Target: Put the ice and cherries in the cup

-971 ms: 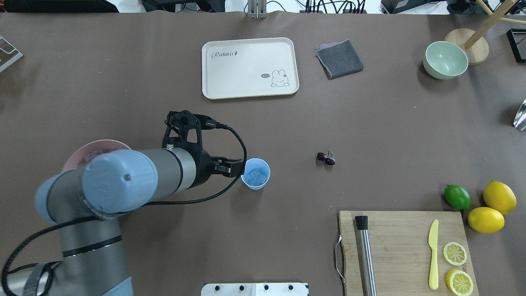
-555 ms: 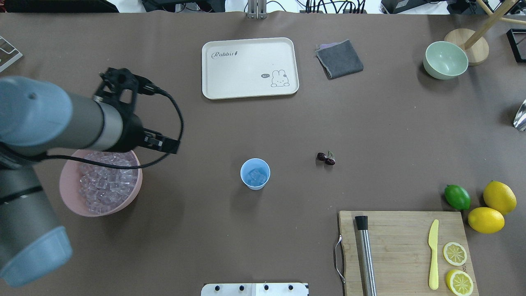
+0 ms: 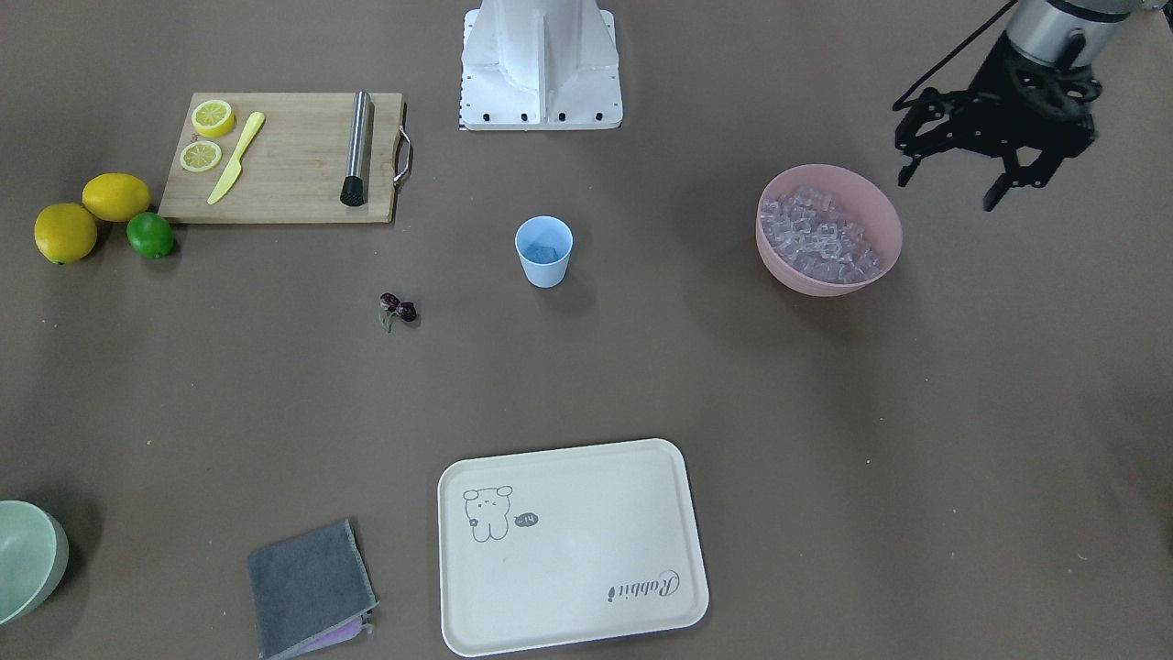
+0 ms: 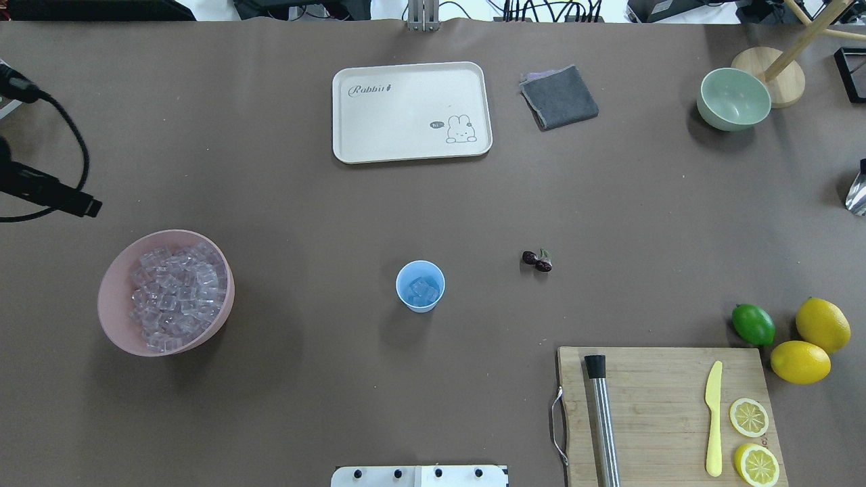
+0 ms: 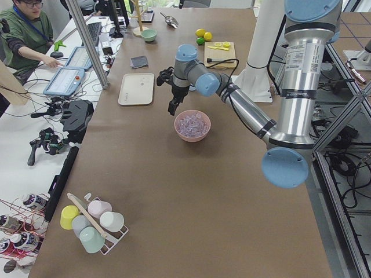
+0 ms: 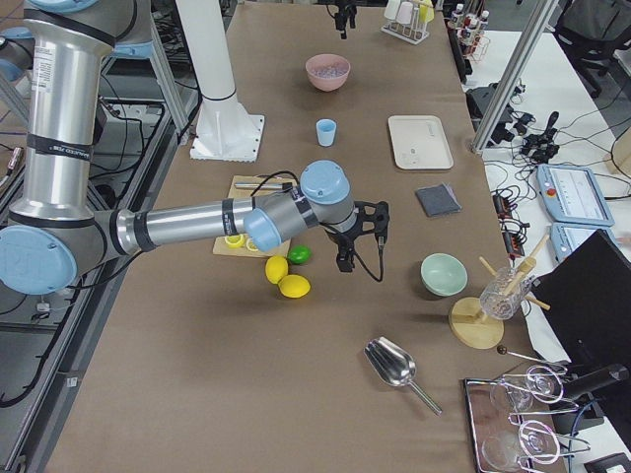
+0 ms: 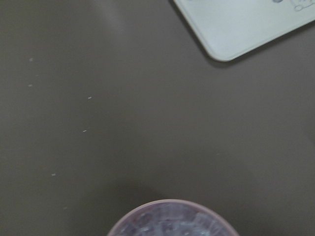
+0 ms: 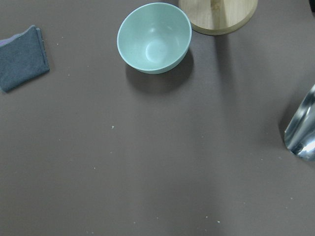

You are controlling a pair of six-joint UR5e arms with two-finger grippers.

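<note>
The light blue cup stands upright mid-table with a few ice cubes inside; it also shows in the front view. More ice fills the pink bowl to its left. The cherries lie on the table right of the cup. My left gripper hangs open and empty beyond the pink bowl, at the top view's left edge. My right gripper shows in the right side view, near the lime; I cannot tell its state.
A cream tray, a grey cloth and a pale green bowl sit along the far side. A cutting board with a muddler, knife and lemon slices lies front right, beside a lime and two lemons. A metal scoop lies at the right edge.
My left arm has swung from beside the cup back to the left, past the pink bowl, to the top view's left edge. The ice in the cup and the cherries have not moved.
</note>
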